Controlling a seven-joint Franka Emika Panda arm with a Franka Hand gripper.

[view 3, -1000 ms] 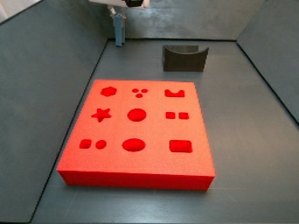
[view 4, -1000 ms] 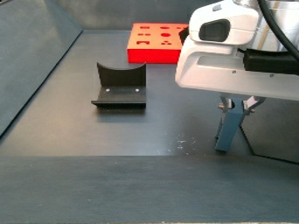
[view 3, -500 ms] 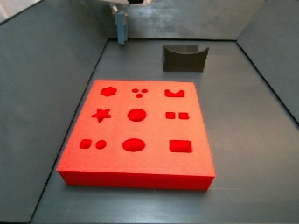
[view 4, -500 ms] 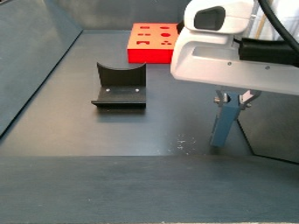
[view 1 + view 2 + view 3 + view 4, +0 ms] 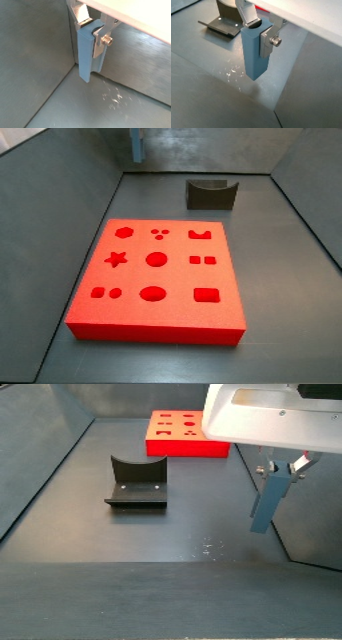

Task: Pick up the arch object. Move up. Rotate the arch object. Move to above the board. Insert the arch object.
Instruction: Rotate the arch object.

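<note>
**Arch object gripped upright, hanging off the table far from the board**

The gripper is at the far end of the table from the board, close to a grey side wall. Its jaws are clenched on the arch object. From these angles the arch object reads as a long blue-grey bar, and its curved notch shows in a wrist view.

In both wrist views the flat silver fingers press on opposite faces of the bar's upper part, one of them carrying a round screw head. The bar hangs nearly upright below the gripper. Its lower end is free and sits above the dark table surface with a faint glint beneath it.

In a wrist view the arch object stands in front of the fixture, which lies further off on the table. In a side view only a sliver of the arch object shows at the top edge, beside the back corner and well apart from the board.

The board lies flat with its shaped recesses facing up. The arch-shaped cut-out is at the corner nearest the fixture. In a side view the fixture sits between the board and the camera, apart from both the board and the gripper.
</note>
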